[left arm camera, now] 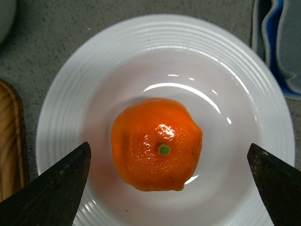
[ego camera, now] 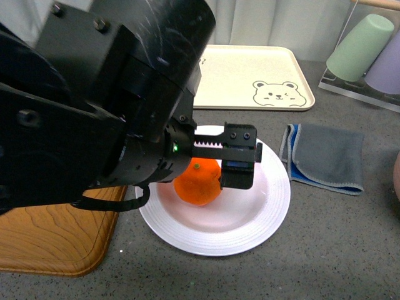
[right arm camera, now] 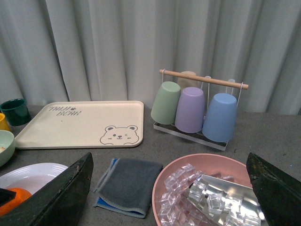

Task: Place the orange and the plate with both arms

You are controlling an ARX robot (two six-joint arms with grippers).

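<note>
I have the left claw point(left arm camera: 168, 181) over the plate point(ego camera: 250, 226), its fingers point(left arm camera: 56, 188) spread wide on either side of the orange point(ego camera: 199, 184). White china shows between each finger and the fruit, so nothing is gripped. The orange sits in the plate's well, a little toward 9 o'clock of centre, with its green stem dot facing up. The plate rests on the grey worktop. From the plate, a wooden board point(ego camera: 56, 240) lies at 8 o'clock, the beige bear tray point(ego camera: 250, 72) at 12 o'clock and a folded grey-and-blue cloth point(ego camera: 325, 156) at 3 o'clock. My right claw point(right arm camera: 169, 193) is also spread apart and empty, above a pink bowl point(right arm camera: 176, 172) of ice cubes.
</note>
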